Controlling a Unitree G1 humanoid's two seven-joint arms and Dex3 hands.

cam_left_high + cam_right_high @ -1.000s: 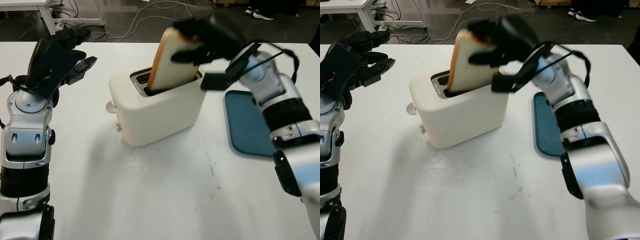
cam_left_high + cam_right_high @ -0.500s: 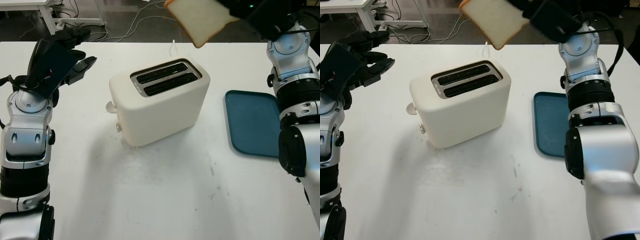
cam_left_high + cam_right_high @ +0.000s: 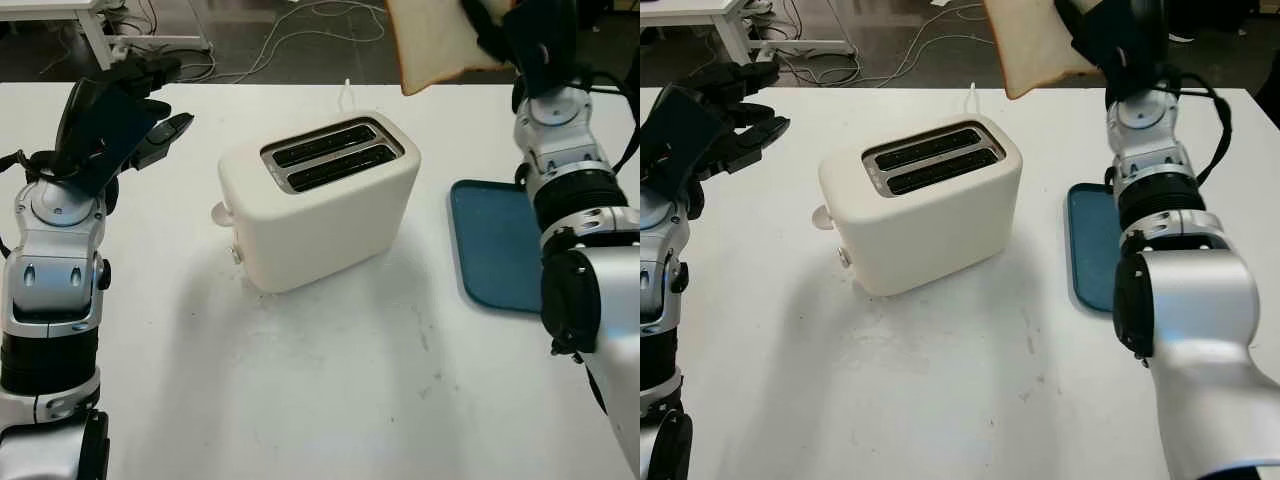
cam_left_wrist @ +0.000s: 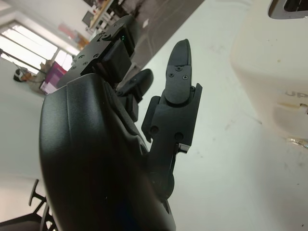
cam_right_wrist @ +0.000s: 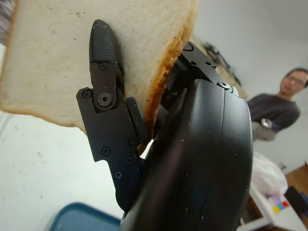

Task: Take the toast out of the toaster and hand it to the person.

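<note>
pale toast slice with browned crust is gripped in the right hand, raised high above the far edge of the white surface. cream plastic two-slot toaster stands mid-surface beside a blue tray. left hand hangs open at the far left.

no readable text, labels, brands or numbers on any surface

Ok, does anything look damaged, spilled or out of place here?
Only small things: the toast held up in the right hand has a dark browned edge, and the table shows faint smudges in front of the toaster. Left hand open.
</note>
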